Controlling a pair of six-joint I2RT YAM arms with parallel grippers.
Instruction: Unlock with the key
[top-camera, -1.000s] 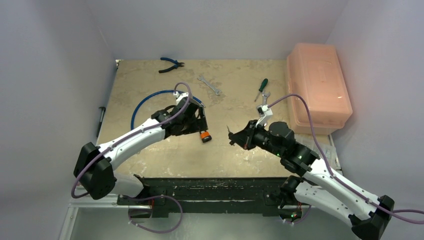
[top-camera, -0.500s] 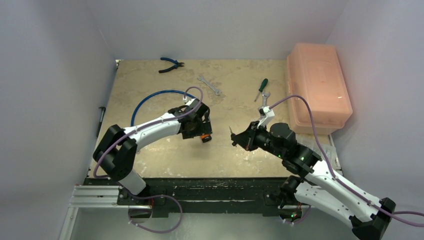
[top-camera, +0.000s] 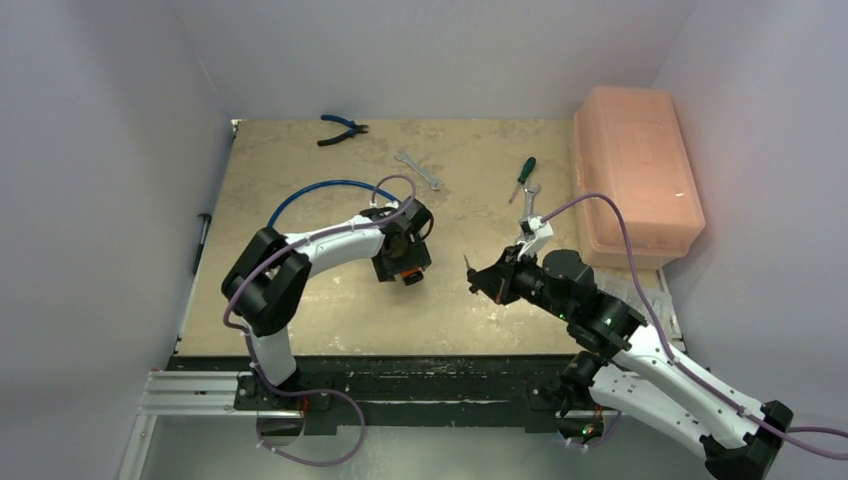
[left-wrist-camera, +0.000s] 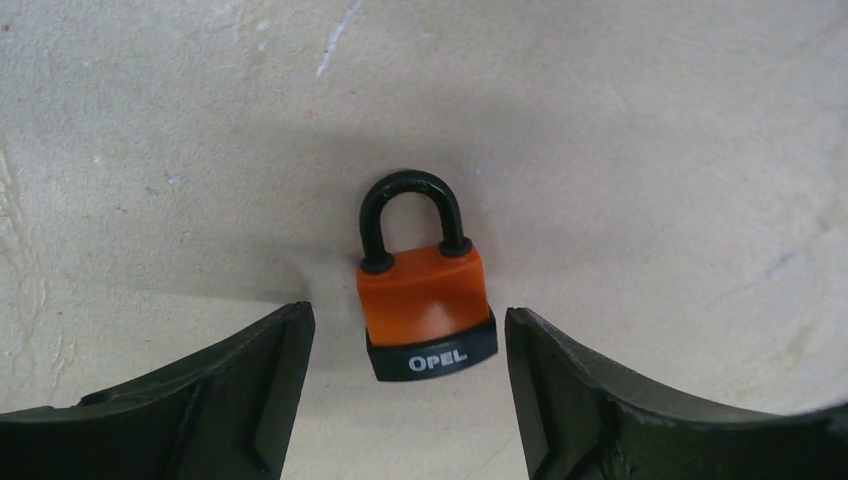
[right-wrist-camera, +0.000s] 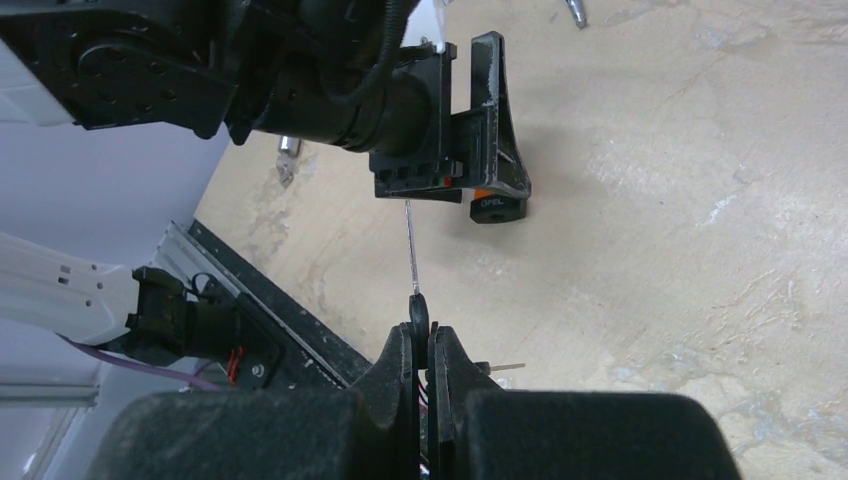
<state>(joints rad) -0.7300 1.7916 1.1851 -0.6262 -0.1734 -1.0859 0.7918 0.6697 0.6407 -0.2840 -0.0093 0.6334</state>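
Observation:
An orange padlock (left-wrist-camera: 426, 300) with a black shackle and a black base marked OPEL lies flat on the table. It shows in the top view (top-camera: 410, 274) and the right wrist view (right-wrist-camera: 495, 205). My left gripper (left-wrist-camera: 405, 375) is open and hovers over it, one finger on each side of the base, not touching. My right gripper (right-wrist-camera: 422, 335) is shut on a key (right-wrist-camera: 412, 255), whose thin blade sticks out towards the lock. In the top view the right gripper (top-camera: 478, 276) is to the right of the lock with a gap between them.
A blue cable loop (top-camera: 290, 205) lies behind the left arm. A wrench (top-camera: 418, 170), a green-handled screwdriver (top-camera: 522, 177) and blue pliers (top-camera: 342, 128) lie at the back. A pink lidded box (top-camera: 635, 175) stands at the right edge.
My left arm has folded in and its gripper has turned over the padlock. My right gripper has drifted slightly right with the key. The padlock has stayed in place.

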